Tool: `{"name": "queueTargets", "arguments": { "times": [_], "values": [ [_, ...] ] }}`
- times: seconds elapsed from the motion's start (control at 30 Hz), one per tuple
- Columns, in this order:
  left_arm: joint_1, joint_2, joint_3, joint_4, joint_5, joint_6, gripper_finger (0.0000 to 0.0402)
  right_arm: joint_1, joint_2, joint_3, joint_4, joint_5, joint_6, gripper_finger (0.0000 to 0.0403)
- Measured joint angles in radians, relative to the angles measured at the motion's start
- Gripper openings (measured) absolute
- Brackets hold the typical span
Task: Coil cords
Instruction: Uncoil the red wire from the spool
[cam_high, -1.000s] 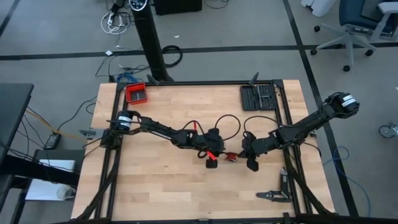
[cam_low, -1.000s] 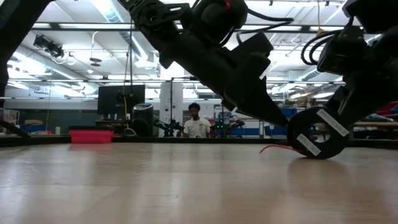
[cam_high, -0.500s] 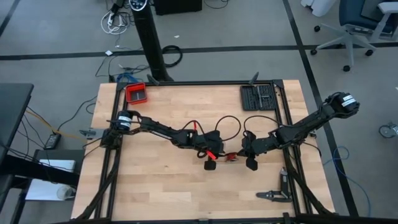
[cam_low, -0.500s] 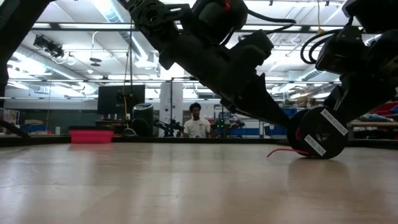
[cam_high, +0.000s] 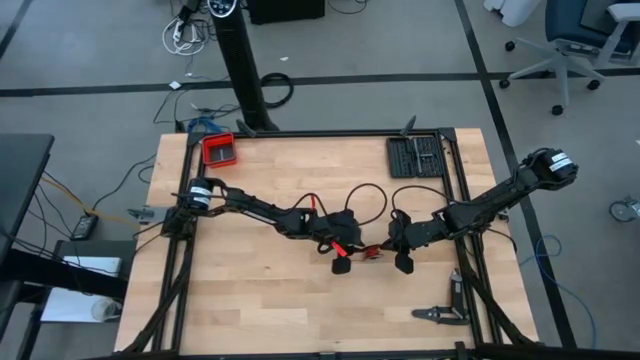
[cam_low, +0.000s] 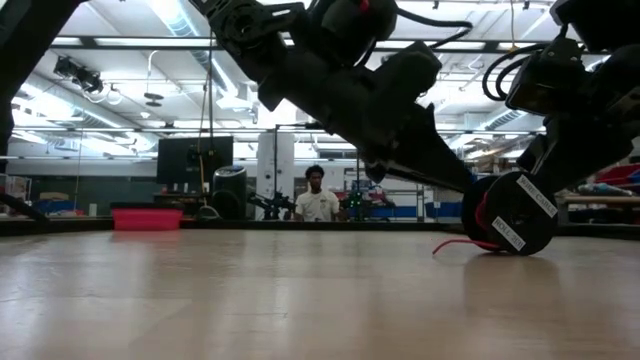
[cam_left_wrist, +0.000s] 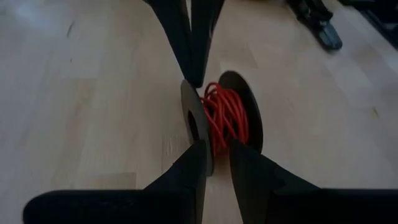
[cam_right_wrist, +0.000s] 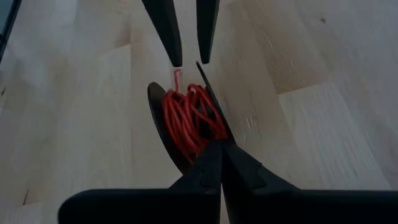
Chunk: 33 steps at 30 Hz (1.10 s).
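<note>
Near the table's middle, the left gripper (cam_left_wrist: 214, 152) is at one black rim of a small spool (cam_left_wrist: 186, 112) standing on edge, its fingers narrowly parted around that disc. The red cord (cam_right_wrist: 189, 118) is wound on the spool between both grippers. The right gripper (cam_right_wrist: 221, 152), fingers pressed together, grips the same rim. Bare table (cam_high: 250, 300) lies all around, edges well apart.

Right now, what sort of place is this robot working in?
Probably a robotics lab or workshop: a wooden table framed by a black rig, an office chair on the grey floor, and a person among equipment under strip lights.
</note>
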Motion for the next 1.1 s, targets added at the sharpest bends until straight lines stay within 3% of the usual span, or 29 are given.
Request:
{"name": "queueTargets", "arguments": {
  "times": [0.23,0.97,1.1],
  "values": [
    [0.0,0.0,0.0,0.011,-0.056,-0.003,0.0076,0.0,0.0,0.0,0.012,0.0,-0.006,0.0003],
    [-0.001,0.038,0.0,0.069,-0.072,0.003,0.0075,0.0,0.0,0.0,0.026,0.001,-0.033,0.0006],
    [-0.001,0.038,0.0,0.042,-0.068,0.009,0.0039,0.0,0.0,0.0,0.024,0.001,-0.035,0.0004]
  ]
}}
